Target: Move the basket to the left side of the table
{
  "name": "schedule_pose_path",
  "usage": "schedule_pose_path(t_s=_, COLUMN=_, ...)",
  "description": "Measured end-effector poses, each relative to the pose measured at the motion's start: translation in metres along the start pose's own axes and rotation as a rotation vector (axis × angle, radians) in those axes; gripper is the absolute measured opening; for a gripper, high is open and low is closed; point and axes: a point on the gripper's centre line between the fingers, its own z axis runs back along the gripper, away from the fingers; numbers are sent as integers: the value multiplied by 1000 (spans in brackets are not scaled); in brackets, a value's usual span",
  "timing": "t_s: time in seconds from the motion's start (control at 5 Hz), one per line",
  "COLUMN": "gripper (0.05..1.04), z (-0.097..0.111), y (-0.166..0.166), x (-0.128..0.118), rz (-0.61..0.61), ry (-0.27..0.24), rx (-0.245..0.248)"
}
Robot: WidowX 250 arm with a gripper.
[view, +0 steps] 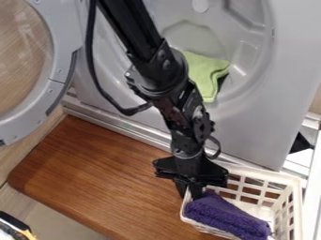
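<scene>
The white plastic lattice basket (291,183) sits upright at the right end of the brown wooden tabletop (94,171), with a folded purple towel (229,216) lying inside it. The black gripper (188,191) hangs over that same end of the tabletop, at the basket's corner beside the towel; it is clenched on the rim. Beyond the tabletop's far edge stands a gray front-loading laundry machine (251,124), a light green cloth (203,72) in its opening and its round door (57,82) swung open.
</scene>
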Motion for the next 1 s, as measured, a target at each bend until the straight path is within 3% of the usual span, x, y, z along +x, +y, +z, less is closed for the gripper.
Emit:
schedule_pose_path(t_s=0.2, gripper=112, z=8, y=6, x=1, rz=-65, ry=18, rx=-50)
schedule_pose_path(t_s=0.6, gripper=100, z=41, y=17, x=1, rz=-148, ry=-20, rx=-105)
schedule_pose_path(t_s=0.8, gripper=96, z=68, y=33, x=2, rz=-145, ry=-61, rx=-108)
schedule_pose_path(t_s=1.0, gripper=96, z=83, y=56, x=3, rz=-95, ry=-85, rx=-106)
